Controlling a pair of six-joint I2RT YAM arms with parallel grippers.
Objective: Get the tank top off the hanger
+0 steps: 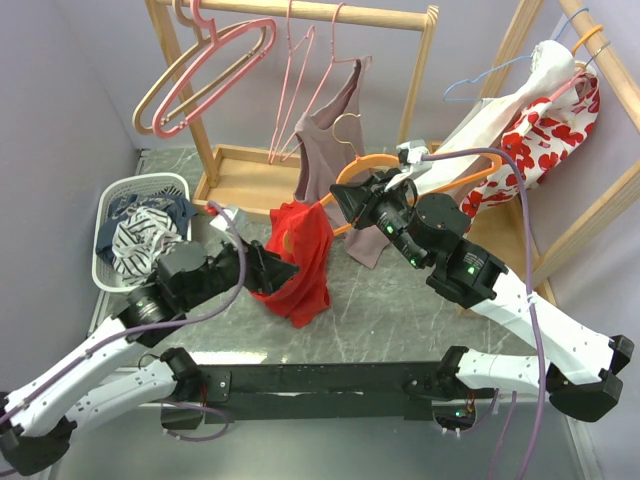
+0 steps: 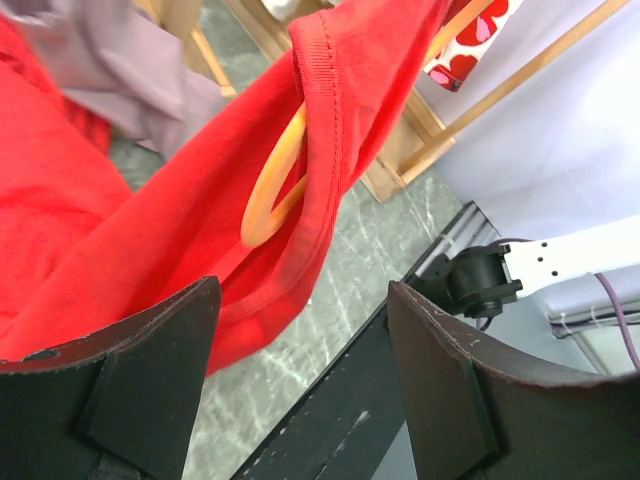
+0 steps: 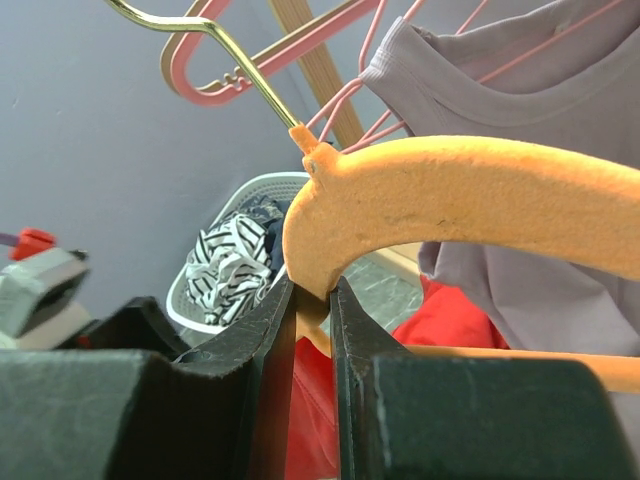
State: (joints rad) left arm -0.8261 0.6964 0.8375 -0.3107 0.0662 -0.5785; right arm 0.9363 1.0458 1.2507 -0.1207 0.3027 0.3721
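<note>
The red tank top (image 1: 300,255) droops from one end of an orange hanger (image 1: 362,163) above the middle of the table. My right gripper (image 1: 347,197) is shut on that hanger near its hook. In the right wrist view the jaws (image 3: 312,300) pinch the orange hanger (image 3: 450,190), with red cloth (image 3: 450,320) below. My left gripper (image 1: 285,270) stands open just left of the tank top. In the left wrist view its fingers (image 2: 150,370) are wide apart with nothing between them. Past them, the tank top's strap (image 2: 320,120) is still looped round the hanger's rounded end (image 2: 272,195).
A wooden rack (image 1: 330,12) at the back carries pink hangers (image 1: 215,70) and a mauve top (image 1: 330,140). A red-and-white heart-print garment (image 1: 545,135) hangs at the right. At the left stands a white basket (image 1: 140,182) holding clothes.
</note>
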